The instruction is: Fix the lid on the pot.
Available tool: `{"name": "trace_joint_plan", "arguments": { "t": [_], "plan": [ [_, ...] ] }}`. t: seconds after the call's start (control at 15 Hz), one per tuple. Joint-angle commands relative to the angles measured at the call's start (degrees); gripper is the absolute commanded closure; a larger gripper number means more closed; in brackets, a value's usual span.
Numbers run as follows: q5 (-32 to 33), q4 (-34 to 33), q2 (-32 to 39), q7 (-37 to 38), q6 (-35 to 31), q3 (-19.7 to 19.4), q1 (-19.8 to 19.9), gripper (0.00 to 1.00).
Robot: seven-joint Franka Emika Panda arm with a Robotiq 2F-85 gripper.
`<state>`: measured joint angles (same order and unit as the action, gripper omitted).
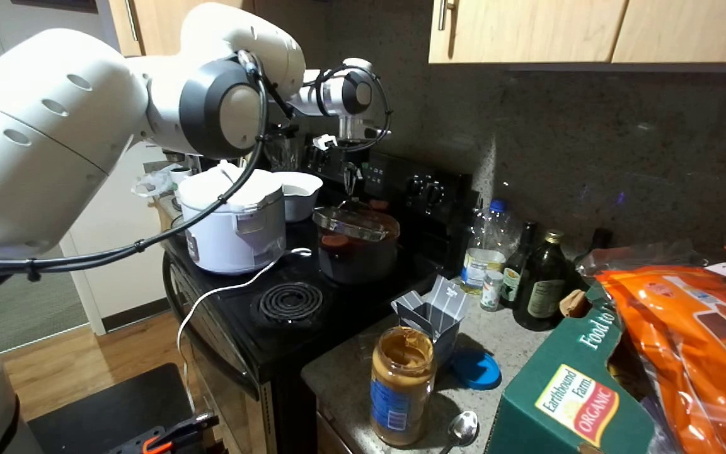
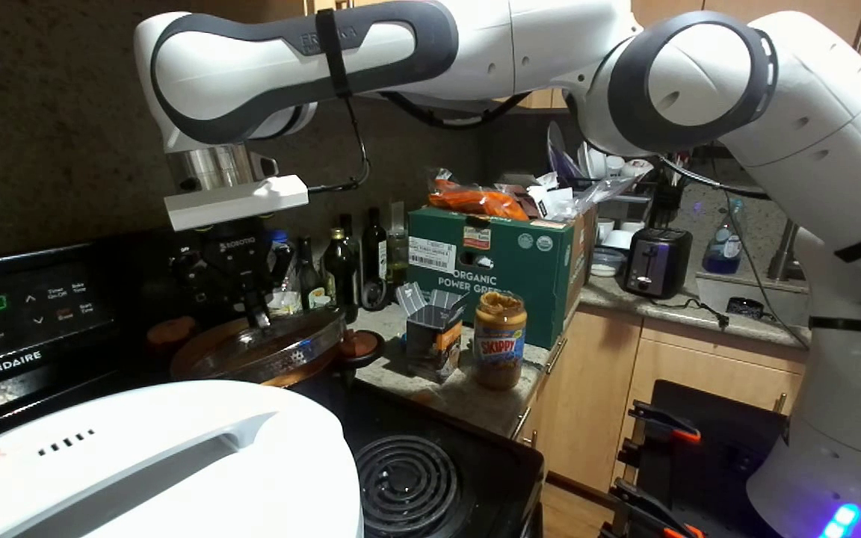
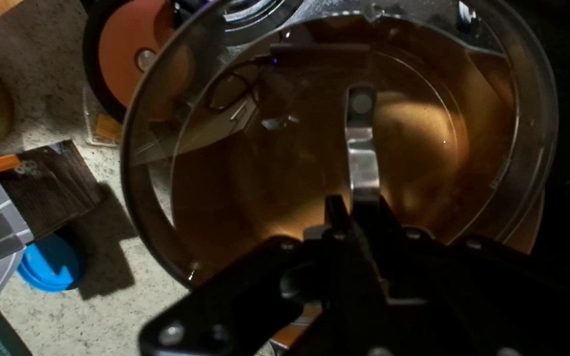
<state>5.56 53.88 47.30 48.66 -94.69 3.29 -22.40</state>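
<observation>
- In an exterior view, a big, rounded white plastic cooker (image 2: 288, 456) filled the near left, standing on a flat black stove (image 2: 494, 478).
- In an exterior view, a small, squat, round pot of amber-brown glass (image 1: 358, 260) stood on the stove's far side, to the cooker's right.
- A low, round, clear glass lid (image 1: 351, 225) with a shiny rim was tilted over the pot's mouth, its left side higher in an exterior view; whether it touched the pot could not be told.
- A black two-fingered pincer (image 3: 359, 207) was clenched on the lid's silvery metal strap handle (image 3: 364, 170), one finger to each side.
- On a speckled grey stone surface (image 1: 495, 328) to the right stood an uncovered clear jar of tan spread (image 1: 404, 386), blue-labelled, with a round blue plastic cap (image 1: 478, 369) near it.
- A large green cardboard box (image 1: 564, 356) stood farther right.
</observation>
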Motion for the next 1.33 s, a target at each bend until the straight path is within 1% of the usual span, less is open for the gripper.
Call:
{"name": "trace_joint_plan", "arguments": {
  "t": [0.0,0.47,0.73,0.93,1.27],
  "plan": [
    [0.44,-3.58,0.44,0.18,3.09,-0.06,-0.87,0.92],
    [0.55,-5.58,-0.23,0.84,4.40,-0.14,-1.45,0.92],
    [0.19,-5.92,-0.19,2.40,3.90,-0.33,-1.59,0.92],
    [0.30,-4.60,-0.52,3.78,1.33,-0.37,-1.56,0.92],
    [1.19,-2.47,-1.27,3.59,-3.81,-0.51,-1.68,0.93]
  ]
}}
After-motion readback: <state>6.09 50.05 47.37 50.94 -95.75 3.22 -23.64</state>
